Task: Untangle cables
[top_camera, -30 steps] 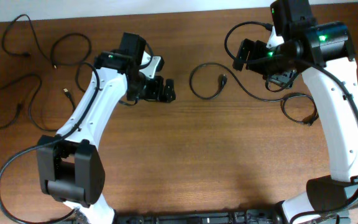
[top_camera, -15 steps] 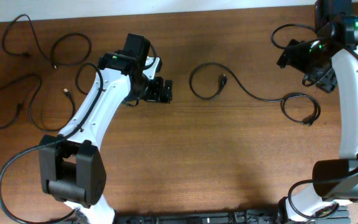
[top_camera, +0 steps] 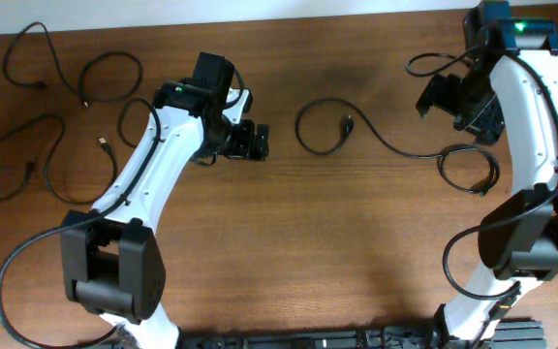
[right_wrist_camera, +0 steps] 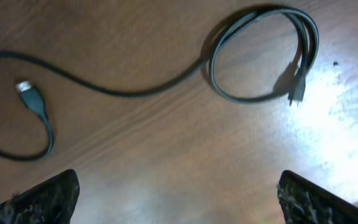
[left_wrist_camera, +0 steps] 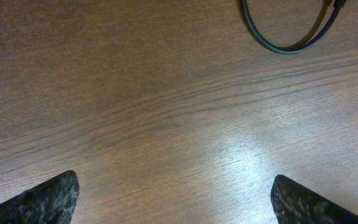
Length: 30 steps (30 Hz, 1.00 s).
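My right pincer [right_wrist_camera: 178, 199] has come down nearer the thin black plug-ended cable [right_wrist_camera: 123, 92], wide and empty; between grasps, I reckon, needing a descent onto its coil.

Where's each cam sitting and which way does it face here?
Overhead: fixed above the table, looking straight down; both arms, left gripper and right gripper show.
Left wrist: on left arm, looking down at the table and a cable loop; own fingertips in bottom corners.
Right wrist: on right arm, looking down at the long cable; own fingertips in bottom corners.
Shared: overhead and right wrist both show the long cable.
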### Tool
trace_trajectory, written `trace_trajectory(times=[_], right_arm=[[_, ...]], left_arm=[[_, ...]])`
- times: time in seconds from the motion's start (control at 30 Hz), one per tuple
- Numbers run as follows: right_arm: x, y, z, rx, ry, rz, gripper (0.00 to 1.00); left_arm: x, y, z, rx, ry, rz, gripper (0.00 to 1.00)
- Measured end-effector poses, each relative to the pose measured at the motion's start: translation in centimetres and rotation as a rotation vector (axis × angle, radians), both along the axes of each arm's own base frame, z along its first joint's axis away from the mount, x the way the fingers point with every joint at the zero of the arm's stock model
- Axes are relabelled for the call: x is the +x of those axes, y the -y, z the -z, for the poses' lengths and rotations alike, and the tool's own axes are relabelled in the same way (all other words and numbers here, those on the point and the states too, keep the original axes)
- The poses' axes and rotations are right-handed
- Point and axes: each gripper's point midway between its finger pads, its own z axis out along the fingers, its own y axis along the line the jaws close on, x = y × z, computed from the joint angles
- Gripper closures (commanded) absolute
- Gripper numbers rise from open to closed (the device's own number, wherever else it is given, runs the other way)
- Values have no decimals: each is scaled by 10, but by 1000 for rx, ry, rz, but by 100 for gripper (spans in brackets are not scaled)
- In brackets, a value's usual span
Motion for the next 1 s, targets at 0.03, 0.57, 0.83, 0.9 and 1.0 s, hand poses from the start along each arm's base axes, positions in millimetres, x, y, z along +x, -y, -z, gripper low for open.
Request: trace_trajectory(times=[0.03, 0.57, 0.83, 0.9, 1.0], right_arm=[[3, 2, 10, -11, 0, 1, 2], [18, 13, 120, -57, -153, 110, 16], [9, 28, 149, -48, -203, 179, 20], [6, 25, 156, -32, -206, 173, 22], [17, 15, 159, 62, -156, 94, 30]], left_arm=[[0, 0, 0, 0, 0, 0, 1], [0, -1, 0, 3, 0, -4, 1], [0, -1, 0, 3, -1, -4, 1], [0, -1, 0, 3, 0, -4, 1], [0, -1, 0, 3, 0, -4, 1]])
